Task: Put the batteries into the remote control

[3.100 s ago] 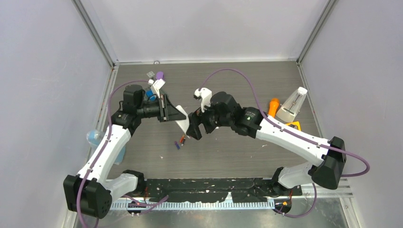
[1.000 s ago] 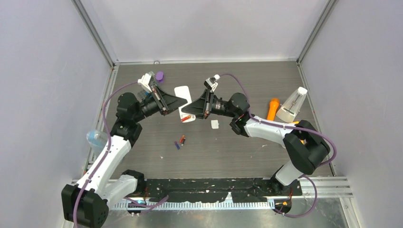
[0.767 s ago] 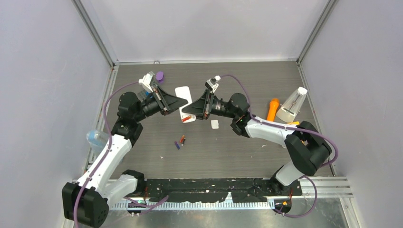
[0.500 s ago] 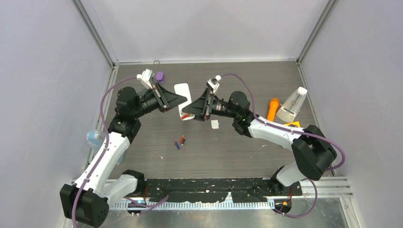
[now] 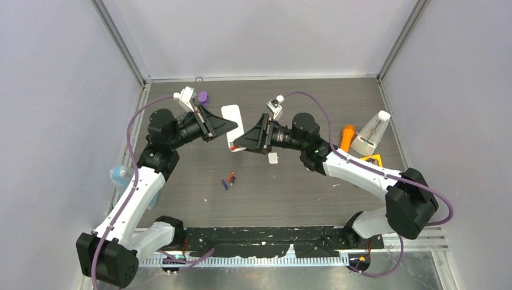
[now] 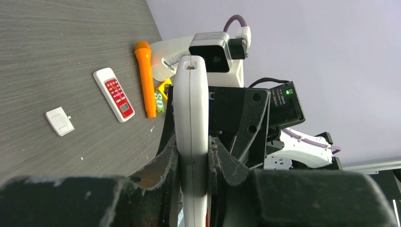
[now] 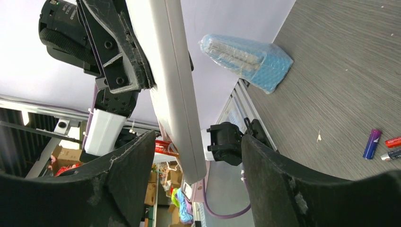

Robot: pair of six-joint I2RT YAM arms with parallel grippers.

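Right fingers: open wider a few seconds ago, they still stand well apart at the remote's lower end, one on each side of it, gripping nothing.
Left fingers: narrow and unchanged, clamped on the front and back faces of the remote control.
Remote control: held off the worktop and tilted between the two wrists, slightly farther back than a second ago.
Red battery: a red spot shows at the remote's lower end, just beside the open right fingers. It appears to be left in the compartment, but how well it is seated cannot be told.
Loose batteries: a small red and blue-purple cluster lies on the worktop nearer the arm bases, well apart from both sets of fingers and in the same place as before.
Battery cover: a small white plate lies flat on the worktop under the right wrist, off the remote.
Meaning for the task: the red spot suggests one cell is already in the remote, so loading looks partly done.
Next step, as a judgement: the right arm would need to back clear of the remote and go down to the cluster for another cell, while the left keeps its hold.
Risk: an unseated cell could slip from the tilted remote.
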